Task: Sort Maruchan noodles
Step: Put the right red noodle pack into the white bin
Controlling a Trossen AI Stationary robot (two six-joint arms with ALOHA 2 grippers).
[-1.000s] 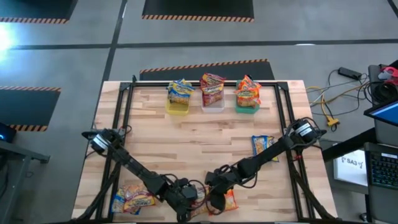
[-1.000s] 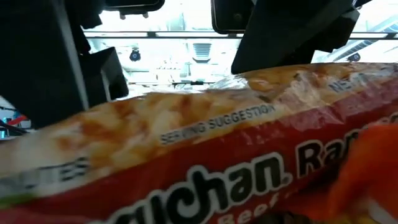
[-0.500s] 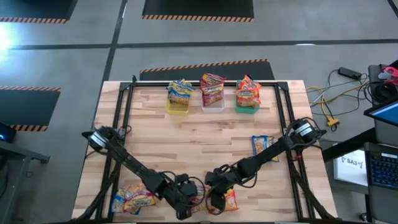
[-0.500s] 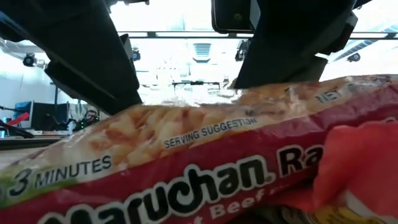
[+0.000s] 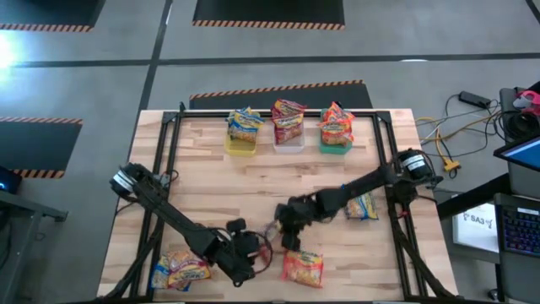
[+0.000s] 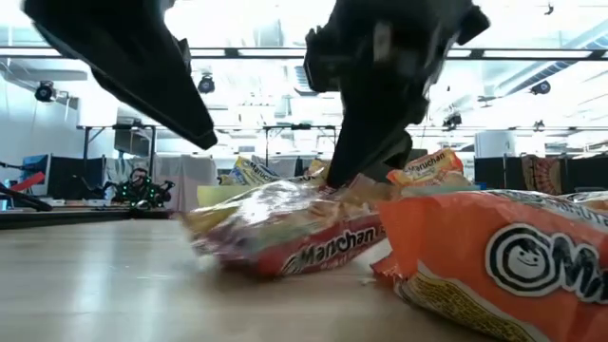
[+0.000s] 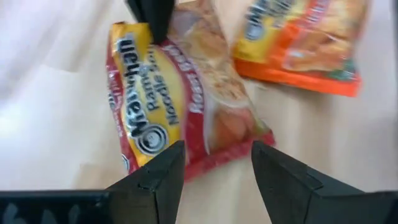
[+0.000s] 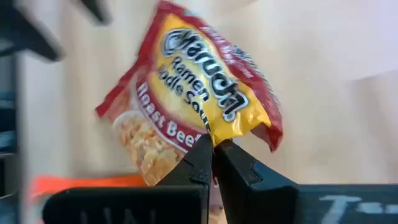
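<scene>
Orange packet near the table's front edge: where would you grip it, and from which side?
The orange packet lies flat and apart from the red one pinched by the right gripper. Probably best to come from above and close the fingers on its crimped end seam, the thinnest part.

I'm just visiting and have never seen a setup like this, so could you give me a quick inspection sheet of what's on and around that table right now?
Surface: wooden table, inside a black frame.
Job's things: red Roast Beef packet pinched by a corner; orange packet near the front edge; several packets at the front-left corner; one on the right side.
Bins: yellow bin, clear bin and green bin along the far edge, packets in each.
Clutter: nothing seen.
Grippers: right gripper shut on the red packet; left gripper open beside it, holding nothing.
Cables: loose wires on the floor, right of the table.
Surroundings: grey floor with striped markings; laptop far right.
</scene>
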